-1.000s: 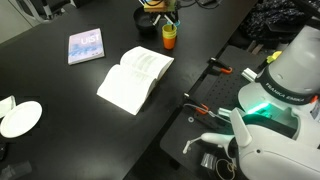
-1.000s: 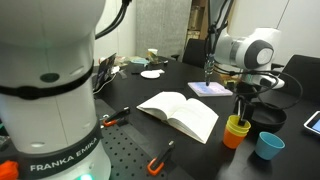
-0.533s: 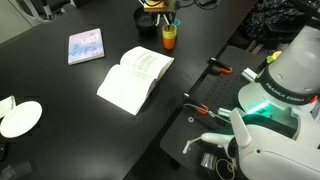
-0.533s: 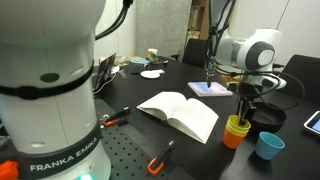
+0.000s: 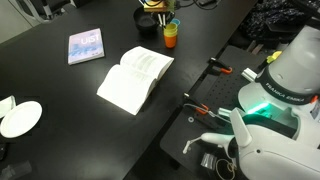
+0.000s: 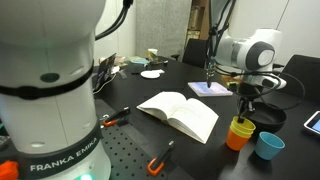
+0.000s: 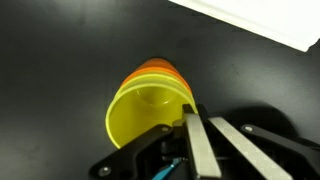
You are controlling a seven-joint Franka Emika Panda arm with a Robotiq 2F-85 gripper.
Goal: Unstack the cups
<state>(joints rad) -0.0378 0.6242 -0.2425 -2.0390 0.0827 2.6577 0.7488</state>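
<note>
A: Where was the stack [image 6: 239,133]?
B: On the worktop [image 5: 60,90] by the book [image 5: 135,78], yellow cup [image 7: 140,112] nested in orange cup [image 7: 158,68]. The gripper [image 7: 202,120] sat at the yellow rim; clamped or not, I couldn't tell.
A: Advice?
B: I'd have pinched only yellow and lifted straight.

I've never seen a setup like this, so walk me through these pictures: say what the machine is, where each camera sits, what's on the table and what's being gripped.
The machine is a white robot arm, steered by a person. Two cameras stand outside it, at different spots; a third rides on the wrist, looking down past the fingers. On the black table lie an open book, a small closed book, a white plate, a dark bowl and a blue cup. A yellow cup sits nested in an orange cup. The fingers are at the yellow cup's rim; whether they pinch it is unclear.
</note>
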